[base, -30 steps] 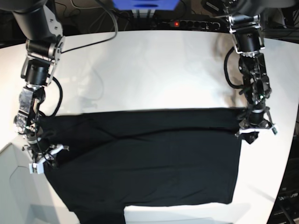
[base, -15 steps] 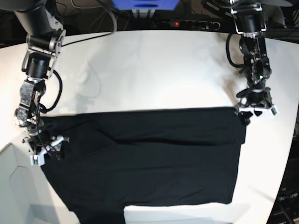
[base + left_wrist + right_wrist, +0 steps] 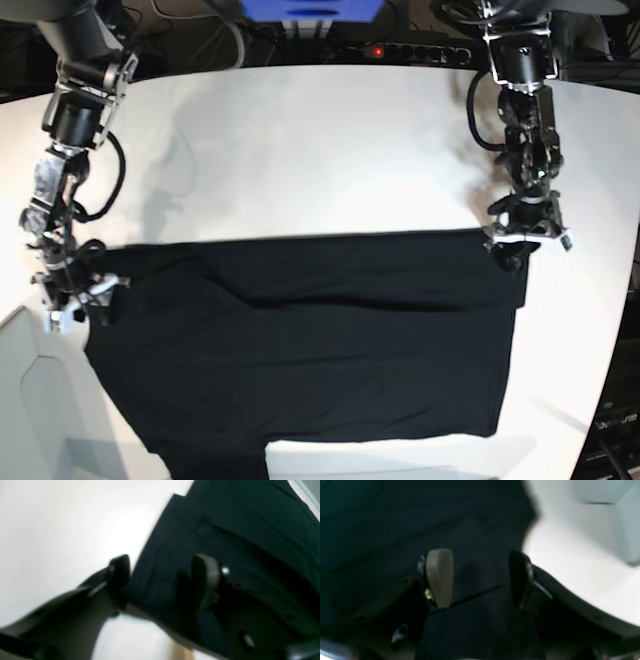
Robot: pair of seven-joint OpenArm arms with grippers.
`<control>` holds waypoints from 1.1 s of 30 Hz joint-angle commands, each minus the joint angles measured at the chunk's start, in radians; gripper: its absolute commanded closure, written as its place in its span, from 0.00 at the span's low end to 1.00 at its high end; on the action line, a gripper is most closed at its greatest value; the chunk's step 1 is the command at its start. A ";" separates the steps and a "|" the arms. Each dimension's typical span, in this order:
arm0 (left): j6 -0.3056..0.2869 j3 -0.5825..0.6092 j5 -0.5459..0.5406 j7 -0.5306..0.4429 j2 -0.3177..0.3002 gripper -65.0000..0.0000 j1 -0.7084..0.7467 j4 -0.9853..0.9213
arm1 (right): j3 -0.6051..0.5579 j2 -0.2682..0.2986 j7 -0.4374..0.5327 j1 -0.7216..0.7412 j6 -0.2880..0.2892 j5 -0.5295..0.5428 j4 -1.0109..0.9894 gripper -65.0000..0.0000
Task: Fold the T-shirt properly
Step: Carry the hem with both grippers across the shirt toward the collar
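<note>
The T-shirt (image 3: 300, 345) lies flat across the near half of the white table (image 3: 300, 150), black side up, its far edge a straight fold line running from one arm to the other and a diagonal crease crossing the left part. A second ago both grippers hung over the cloth at its two far corners; since then each has pulled back toward the far side, and the folded edge has stayed where it was laid — so, as I read it, this fold has just been released and set down.

The left gripper (image 3: 162, 580) hangs with its jaws spread and nothing between them, the shirt's corner just below. The right gripper (image 3: 477, 577) is likewise wide apart and empty above dark cloth near the shirt's edge (both wrist views are blurred).

That would leave the next fold — probably across the shirt's width — yet to begin.

No print, tag, brand or writing can be read anywhere; only plain black fabric shows.
</note>
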 commanded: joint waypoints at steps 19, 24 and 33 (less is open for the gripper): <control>0.000 0.012 -0.006 0.033 -0.003 1.00 0.000 0.003 | 0.123 0.052 0.024 -0.075 -0.003 0.008 -0.075 0.44; 0.000 0.010 -0.004 0.033 -0.001 1.00 0.003 0.003 | 0.132 0.066 0.025 -0.074 -0.005 0.008 -0.078 0.44; 0.000 0.010 -0.004 0.033 -0.001 1.00 0.004 0.003 | 0.129 0.072 0.027 -0.077 0.000 0.008 -0.174 0.45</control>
